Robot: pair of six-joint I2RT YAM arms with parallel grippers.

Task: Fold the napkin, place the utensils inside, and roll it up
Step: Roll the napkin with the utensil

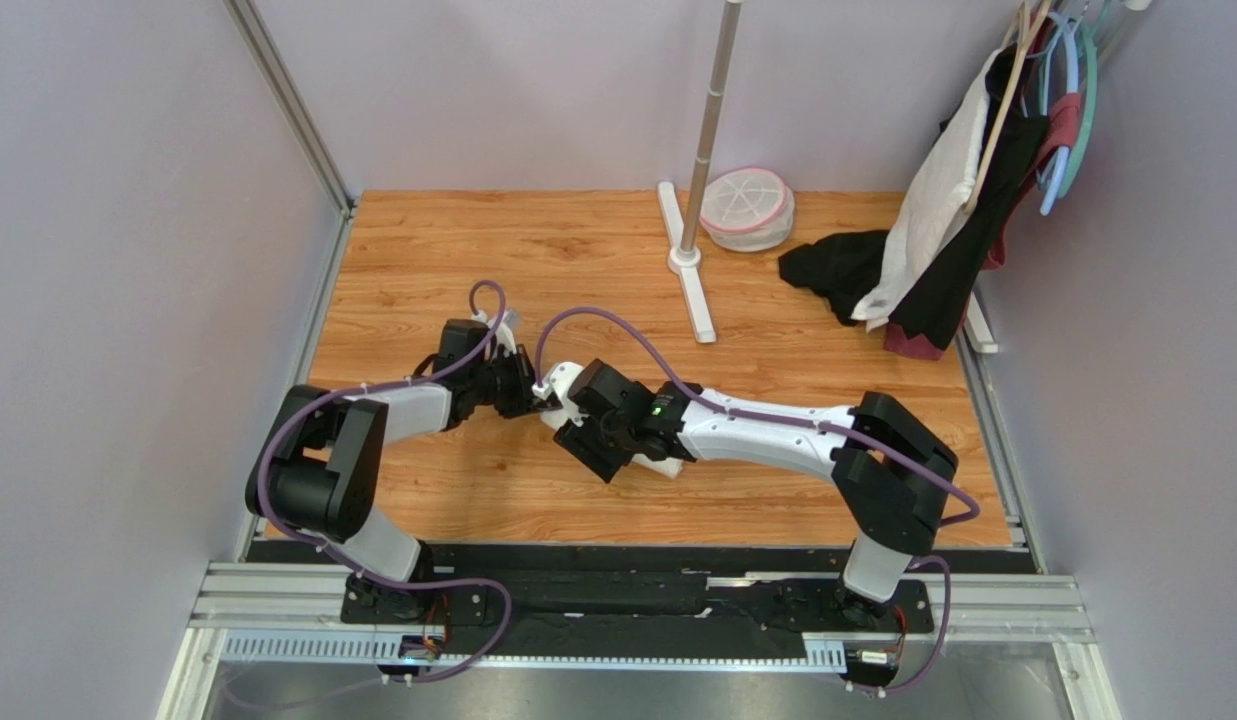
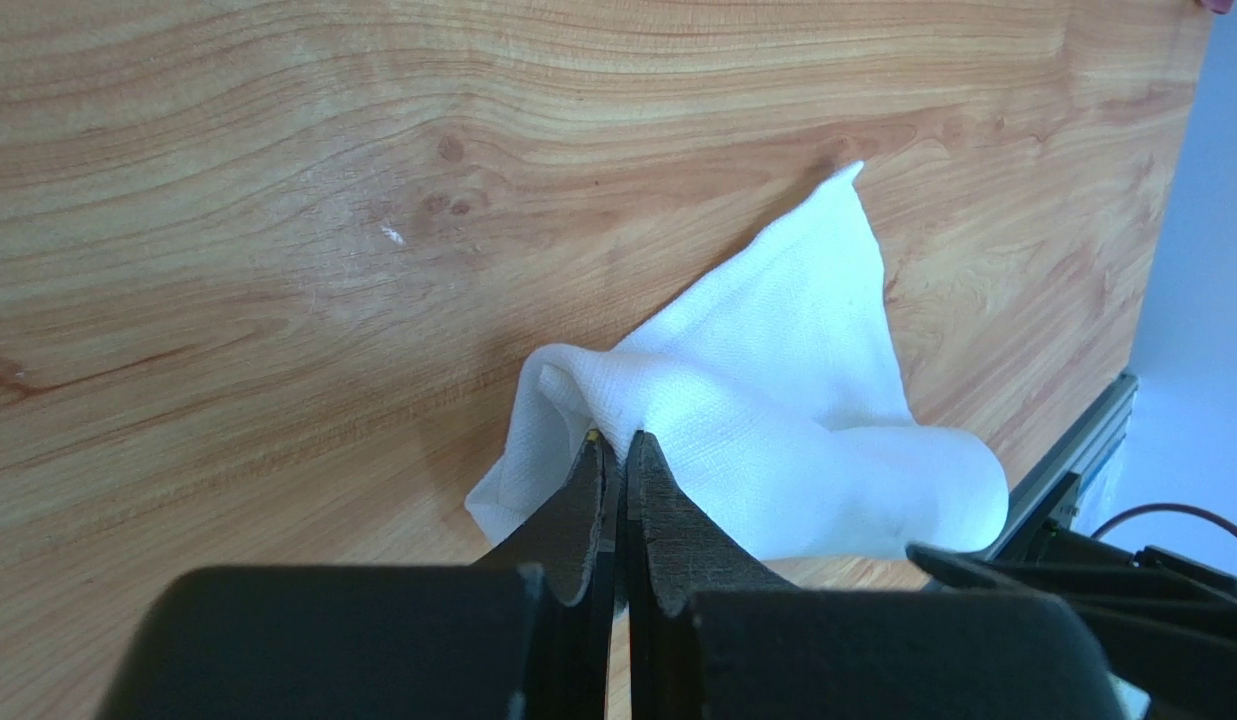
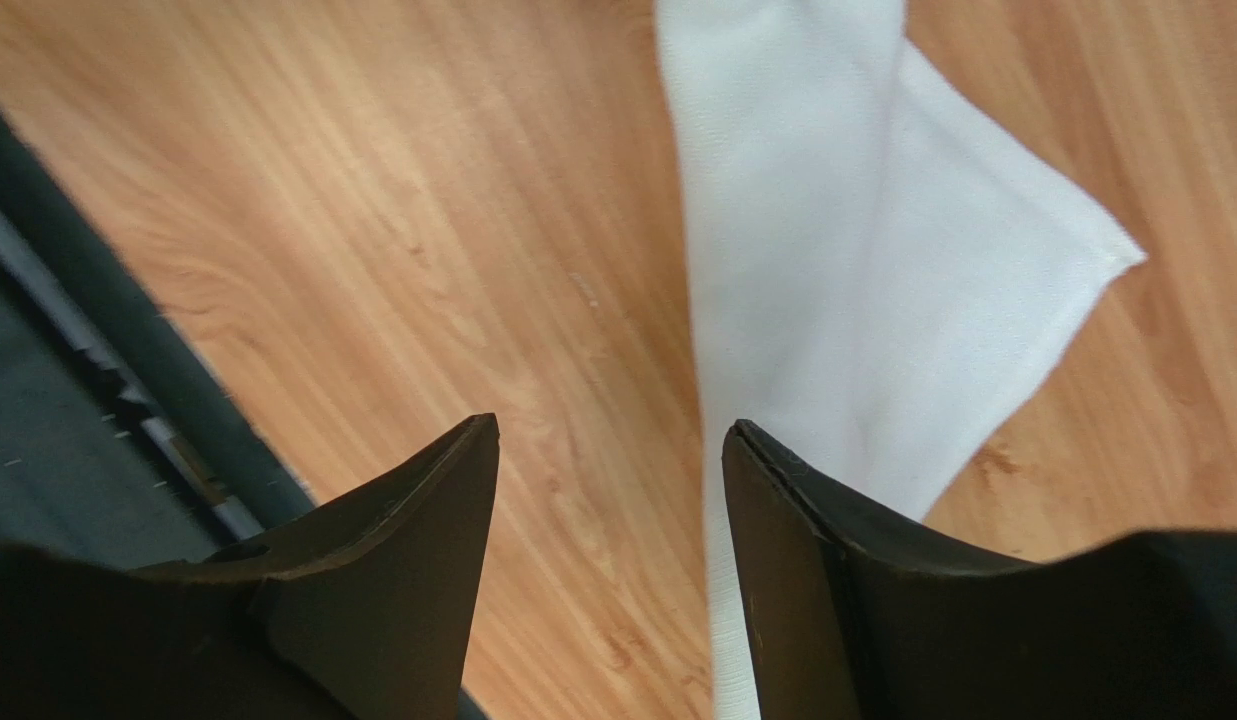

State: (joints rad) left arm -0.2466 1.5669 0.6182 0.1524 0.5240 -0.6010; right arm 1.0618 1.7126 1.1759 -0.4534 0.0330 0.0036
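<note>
The napkin [image 2: 759, 405] is a bunched cream-white cloth on the wooden table; one flat corner [image 3: 940, 255] spreads out in the right wrist view. My left gripper [image 2: 621, 444] is shut on a raised fold of it. My right gripper [image 3: 609, 435] hovers open just above the table, its right finger [image 3: 790, 525] over the napkin's edge and bare wood between the fingers. From above, both grippers meet mid-table, left [image 1: 528, 390] and right [image 1: 579, 438], hiding most of the napkin [image 1: 566, 375]. The utensils are out of view.
A white pole stand [image 1: 696, 210], a round white basket [image 1: 747, 207], a black cloth [image 1: 838, 270] and garments on hangers [image 1: 970, 180] sit at the back right. The black base rail [image 3: 68, 375] runs along the near edge. Walls close in on both sides.
</note>
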